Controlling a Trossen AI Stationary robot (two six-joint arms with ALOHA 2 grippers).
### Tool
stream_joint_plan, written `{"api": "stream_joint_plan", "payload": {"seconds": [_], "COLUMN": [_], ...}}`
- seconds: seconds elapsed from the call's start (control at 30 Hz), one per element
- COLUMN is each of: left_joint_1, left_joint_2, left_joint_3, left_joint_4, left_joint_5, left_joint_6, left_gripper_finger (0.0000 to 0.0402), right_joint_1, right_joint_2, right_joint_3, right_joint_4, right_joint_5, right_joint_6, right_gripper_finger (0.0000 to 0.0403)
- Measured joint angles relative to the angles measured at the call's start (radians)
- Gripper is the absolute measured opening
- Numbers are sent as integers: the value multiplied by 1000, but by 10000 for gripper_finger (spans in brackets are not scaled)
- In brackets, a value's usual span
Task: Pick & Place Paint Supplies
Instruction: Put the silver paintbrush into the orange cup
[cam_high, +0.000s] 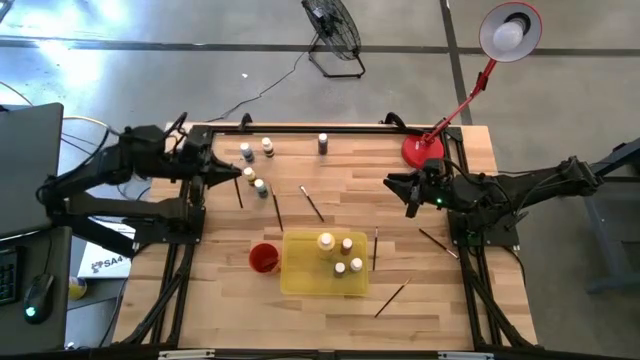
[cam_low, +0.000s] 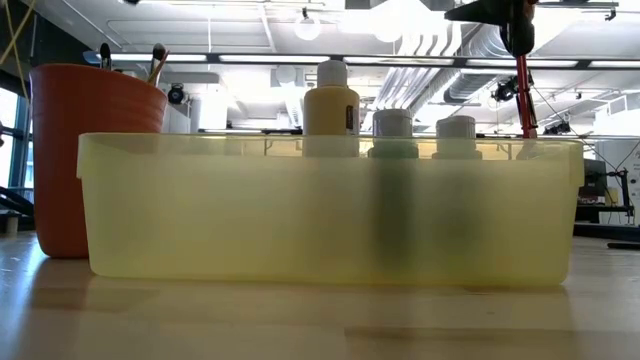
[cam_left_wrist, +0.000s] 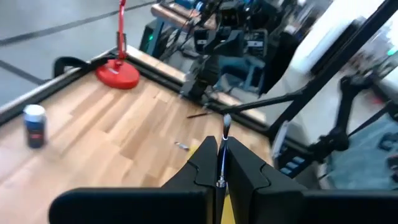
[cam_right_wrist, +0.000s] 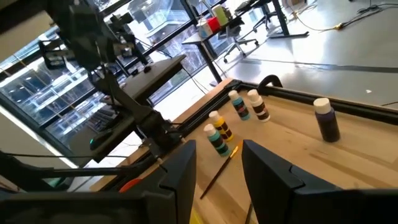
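Observation:
My left gripper (cam_high: 238, 173) hovers over the table's far left part, shut on a thin dark paintbrush (cam_left_wrist: 224, 134). My right gripper (cam_high: 410, 197) hangs open above the right side, next to the red lamp base (cam_high: 423, 150), with nothing between its fingers (cam_right_wrist: 180, 171). Several paint bottles (cam_high: 255, 170) stand upright on the wood at the far left, and one dark bottle (cam_high: 323, 143) stands at the far middle. More bottles (cam_high: 340, 255) stand in the yellow tray (cam_high: 300, 275). Loose brushes (cam_high: 312, 203) lie flat on the table. The red cup (cam_high: 263, 258) holds brushes (cam_low: 155, 62). My left gripper pinches the paintbrush between its two shut fingers (cam_left_wrist: 202, 165). The brush shows as a thin line in the seam between them, and its metal-collared end (cam_left_wrist: 226, 122) sticks out past the fingertips. The fingers point roughly level toward the table's right side. The brush is clear of the wood.
Loose brushes also lie right of the tray (cam_high: 376, 248), near the right edge (cam_high: 438, 242) and at the front (cam_high: 392, 297). A dark frame rail (cam_high: 330, 127) borders the far edge. The red lamp arm (cam_high: 465, 100) rises at the far right.

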Motion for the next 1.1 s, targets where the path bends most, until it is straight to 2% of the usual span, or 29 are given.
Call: {"api": "stream_joint_plan", "payload": {"seconds": [0.17,0.27,0.37,0.73,0.87,1.1], "left_joint_1": [-71,-141,-231,-511,-559,-579], "left_joint_2": [-105,-119,-105,58,116,214], "left_joint_3": [-243,-370,-447,-458,-459,-459], "left_joint_4": [226,382,485,502,502,499], "left_joint_5": [2,2,-26,-249,-309,-348], "left_joint_6": [-58,-96,-90,84,90,141], "left_gripper_finger": [10,10,10,10,10,10], "right_joint_1": [0,0,0,0,0,0], "right_joint_2": [0,0,0,0,0,0], "right_joint_3": [0,0,0,0,0,0], "right_joint_4": [0,0,0,-1,-1,-1], "right_joint_5": [0,0,0,0,0,0], "right_joint_6": [0,8,22,26,26,35], "right_gripper_finger": [120,120,120,120,120,120]}}
